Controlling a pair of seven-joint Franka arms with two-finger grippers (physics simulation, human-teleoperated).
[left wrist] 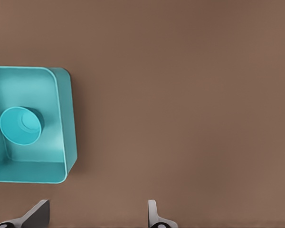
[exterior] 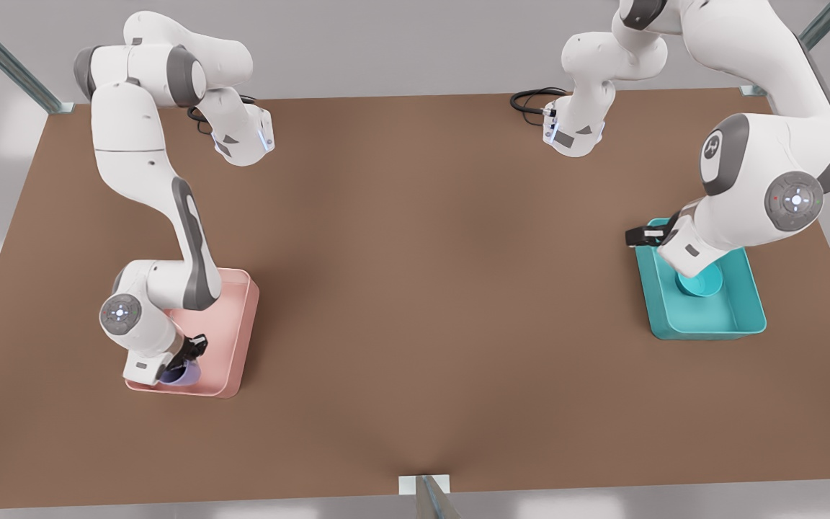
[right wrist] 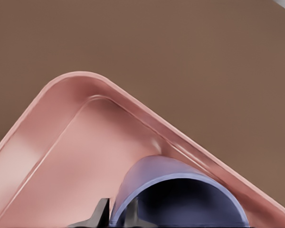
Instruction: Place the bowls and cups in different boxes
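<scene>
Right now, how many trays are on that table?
2. A pink tray sits at the front view's left with a purple cup inside; a teal tray sits at the right, holding a teal bowl.

The front view looks steeply down from high above the near edge of the flat brown desk (exterior: 415, 288), taking in both white arms. The left wrist view faces straight down from well above, sharing with it the shallow teal rectangular tray (left wrist: 66, 118) at 3 o'clock. The right wrist view sits very close, tilted, sharing the shallow pale pink rectangular tray (right wrist: 61, 156) at 8 o'clock.
</scene>
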